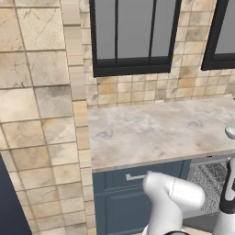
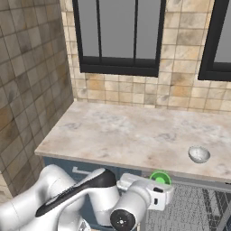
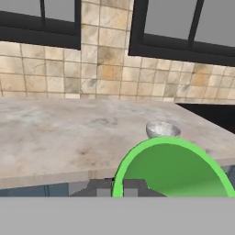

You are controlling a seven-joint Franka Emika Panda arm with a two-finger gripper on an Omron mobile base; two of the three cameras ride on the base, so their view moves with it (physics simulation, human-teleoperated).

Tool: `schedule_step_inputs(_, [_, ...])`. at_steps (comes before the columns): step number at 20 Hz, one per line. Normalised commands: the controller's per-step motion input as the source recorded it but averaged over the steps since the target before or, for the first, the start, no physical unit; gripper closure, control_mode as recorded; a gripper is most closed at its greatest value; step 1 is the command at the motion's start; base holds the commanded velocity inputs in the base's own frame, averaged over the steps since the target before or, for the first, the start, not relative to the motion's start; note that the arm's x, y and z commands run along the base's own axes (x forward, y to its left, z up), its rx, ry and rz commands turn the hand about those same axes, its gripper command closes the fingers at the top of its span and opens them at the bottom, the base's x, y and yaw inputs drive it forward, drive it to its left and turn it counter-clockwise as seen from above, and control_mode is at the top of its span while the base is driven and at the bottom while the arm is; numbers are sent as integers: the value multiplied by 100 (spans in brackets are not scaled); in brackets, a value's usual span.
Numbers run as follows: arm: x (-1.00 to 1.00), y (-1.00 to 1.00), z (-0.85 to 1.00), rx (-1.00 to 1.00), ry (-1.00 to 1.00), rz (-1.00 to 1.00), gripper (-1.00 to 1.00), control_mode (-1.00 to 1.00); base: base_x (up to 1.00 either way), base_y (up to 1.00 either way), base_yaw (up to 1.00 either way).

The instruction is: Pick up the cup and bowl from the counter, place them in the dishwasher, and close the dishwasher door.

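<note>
Counter runs wide and bare under the windows, with the tiled side wall closing its left end. Below its front edge sits the dishwasher, open, with its wire rack visible to the right of the blue drawer. The door itself cannot be made out.

Gripper sits low, just in front of the counter edge and above the rack, clenched on the green cup. In the hand view the cup rim is large, close to the camera, between the fingers. The bowl rests on the counter near the front edge, to the right of the gripper and apart from it.

Judgement: step in hand is carrying the cup down into the rack; the bowl comes after, then the door.

To do it well:
- Keep the grip firm and the cup level until it is over the mesh.
- Drop below the counter edge before moving inward; the slab's thin lip overhangs the dishwasher opening and is the nearest thing to clip.
- Release only once the cup base meets the wire, or it may tip.

Room: open space lies to the right and down over the rack. The drawer front and the arm's own elbow crowd the left. Retreat upward and outward, well clear of the bowl.
</note>
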Motion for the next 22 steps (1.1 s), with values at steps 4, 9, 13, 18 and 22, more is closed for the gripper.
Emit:
schedule_step_inputs(4, [-5,0,-32,0,-1,0,100,-100,0,0,0])
schedule_step_inputs(9, [-2,-7,-23,0,-1,0,100,-100,0,0,0])
schedule_step_inputs(13, [0,-17,-29,0,0,0,100,-100,0,0,0])
schedule_step_inputs(18, [0,-15,-42,0,0,0,100,-100,0,0,0])
schedule_step_inputs(22, [0,-19,-41,0,0,0,100,-100,0,0,0])
